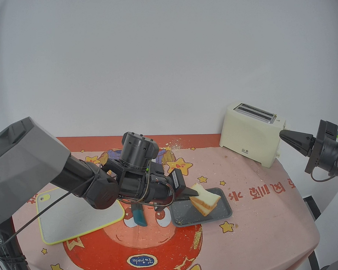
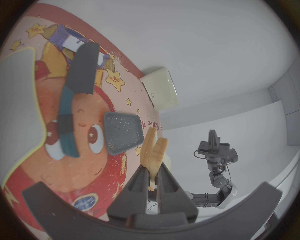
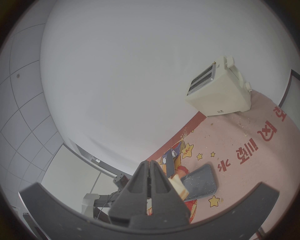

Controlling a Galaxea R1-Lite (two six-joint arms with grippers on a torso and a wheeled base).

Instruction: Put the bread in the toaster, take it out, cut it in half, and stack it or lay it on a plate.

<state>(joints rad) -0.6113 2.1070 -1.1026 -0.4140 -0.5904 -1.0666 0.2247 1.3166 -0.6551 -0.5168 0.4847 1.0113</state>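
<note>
closest to me lies the white cutting board with its yellow edge, flat on the pink table cloth. just beside it lies the knife with the blue-green handle. nothing holds it.

a bit further in is the left gripper. its two fingers are pinching the bread, two pale slices held together by one edge. the bread hangs over the grey tray. it looks lifted a little off the tray, though i cannot be sure it is not touching. the tray has crumbs in it.

far back, at the right end of the cloth, stands the cream toaster. its two long slots on top look empty. the right gripper hangs in the air just beside the toaster. its fingers are pressed together with nothing between them.

i think the job is at its last step: the cut bread has to go on the tray. to do it well, the left gripper should hold tight enough that no slice slips. it should not hold so tight that the soft bread gets squashed. the slices should be kept flat, one on the other, and let down gently on the tray. the right gripper is close to the toaster, out of the left arm's way.
</note>
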